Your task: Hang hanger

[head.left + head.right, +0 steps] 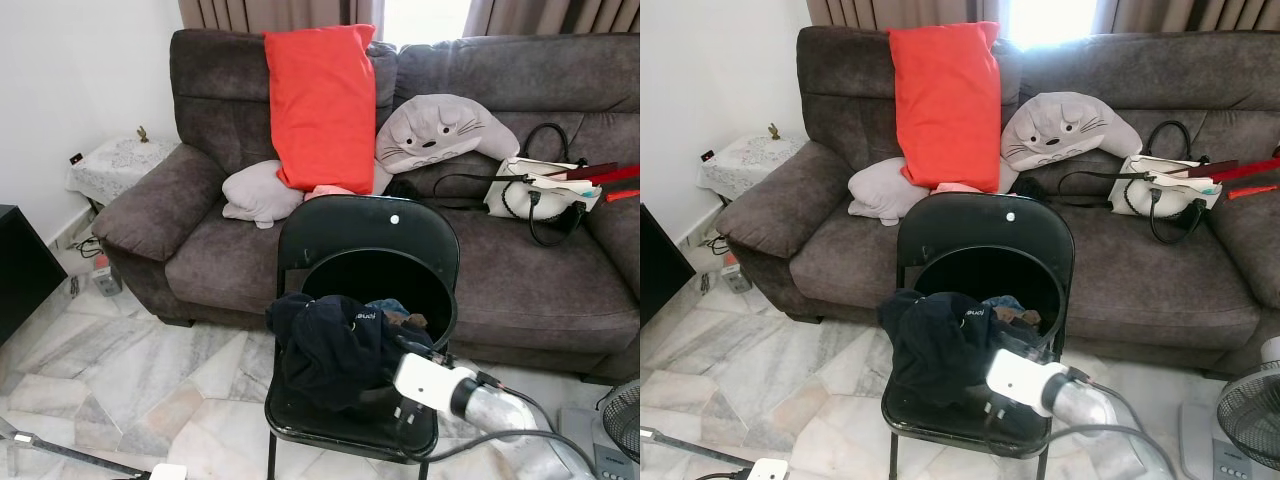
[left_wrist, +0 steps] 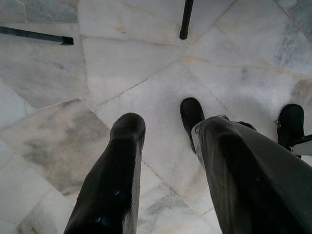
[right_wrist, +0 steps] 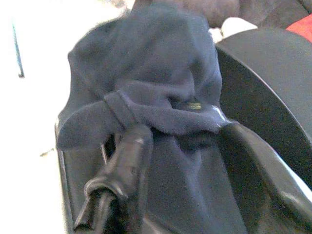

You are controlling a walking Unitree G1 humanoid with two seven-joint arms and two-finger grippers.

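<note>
Right end effector (image 3: pixel 190 161): your spread fingers straddle the crumpled navy fleece garment (image 1: pixel 335 345) heaped on the black folding metal chair (image 1: pixel 395 232), gripping nothing (hanger presumably buried inside).

A home living room: a dark grey sofa (image 1: pixel 300 250) under curtains (image 1: pixel 280 14), a red cushion (image 1: pixel 322 105), a plush pillow (image 1: pixel 440 130), a handbag (image 1: pixel 540 190), marble floor tiles (image 1: pixel 130 380) and a black folding chair (image 1: pixel 360 300).
</note>
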